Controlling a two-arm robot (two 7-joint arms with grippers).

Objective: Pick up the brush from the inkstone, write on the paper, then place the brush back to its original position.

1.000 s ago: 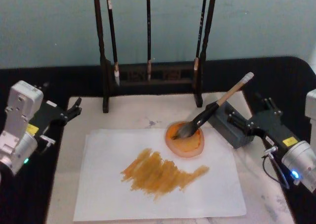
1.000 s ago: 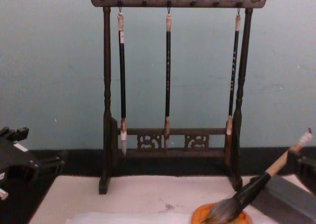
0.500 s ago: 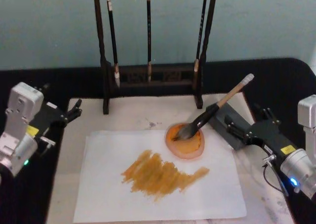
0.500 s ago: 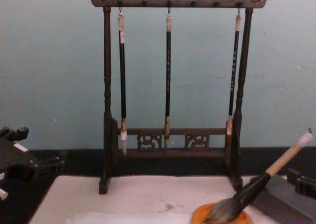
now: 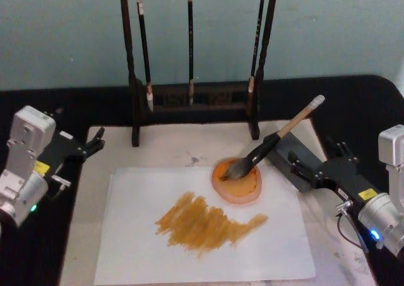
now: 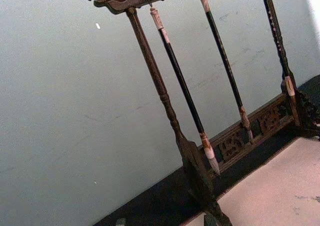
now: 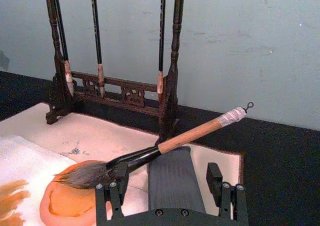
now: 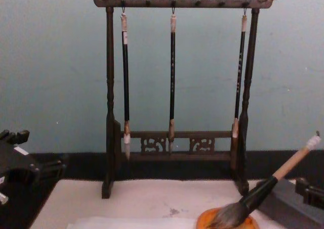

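Observation:
The brush (image 5: 273,139) lies free, its grey bristles in an orange dish (image 5: 245,189) and its black shaft propped on the dark grey inkstone (image 5: 291,152). From the side, the brush (image 8: 264,187) slants up to the right with its white cap highest. My right gripper (image 5: 319,160) is open just behind the inkstone's near end and holds nothing. In the right wrist view its fingers (image 7: 116,191) stand either side of the inkstone (image 7: 172,178), below the brush (image 7: 167,144). The paper (image 5: 189,251) carries a broad orange stroke (image 5: 205,221). My left gripper (image 5: 95,141) is parked open at the mat's left edge.
A dark wooden brush rack (image 5: 192,96) stands at the back of the mat with three thin black brushes (image 8: 172,77) hanging from it. The pale mat (image 5: 170,144) lies on a black table. A teal wall is behind.
My right gripper has moved a little lower. The brush stays put on the dish and inkstone. The left arm has not moved.

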